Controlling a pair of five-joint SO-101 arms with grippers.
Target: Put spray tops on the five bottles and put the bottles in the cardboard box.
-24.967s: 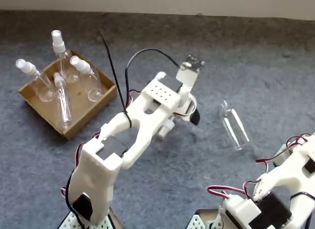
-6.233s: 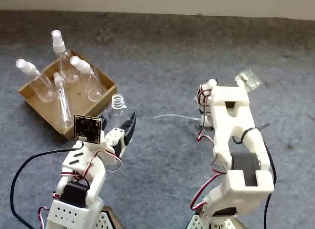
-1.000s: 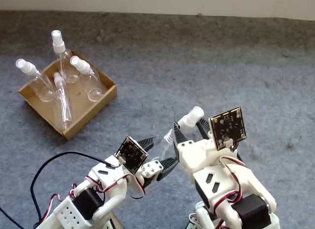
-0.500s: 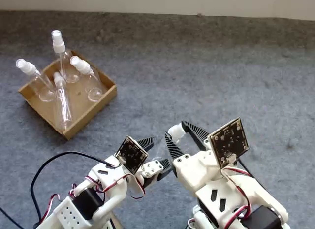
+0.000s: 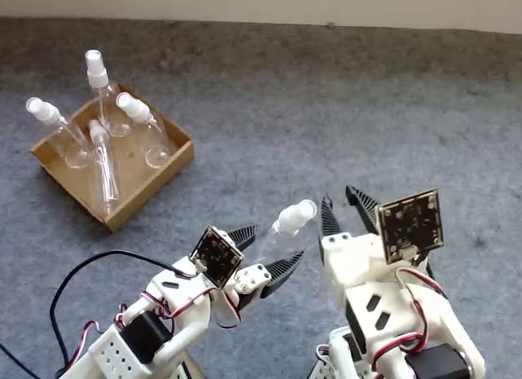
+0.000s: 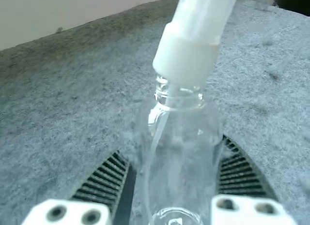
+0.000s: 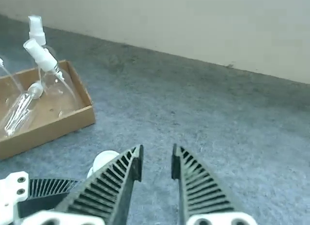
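Note:
My left gripper (image 5: 277, 242) is shut on a clear bottle (image 5: 272, 244) that tilts up and away from it, with a white spray top (image 5: 297, 213) on its neck. The left wrist view has the bottle (image 6: 180, 152) between the two black jaws, its spray top (image 6: 193, 41) above. My right gripper (image 5: 338, 196) is open and holds nothing, just right of the spray top and apart from it. Its own view looks past the fingertips of the right gripper (image 7: 156, 150) to the spray top (image 7: 103, 160). The cardboard box (image 5: 152, 187) at the far left holds several capped bottles (image 5: 102, 155).
Grey carpet covers the floor, bare between the box and the arms and out to the right. A pale wall (image 7: 193, 22) runs along the far edge. In the right wrist view the box (image 7: 48, 130) lies far off with its bottles (image 7: 48, 70).
My right gripper has let go of the spray top and drawn off to the right. The top now stays on the bottle in my left gripper.

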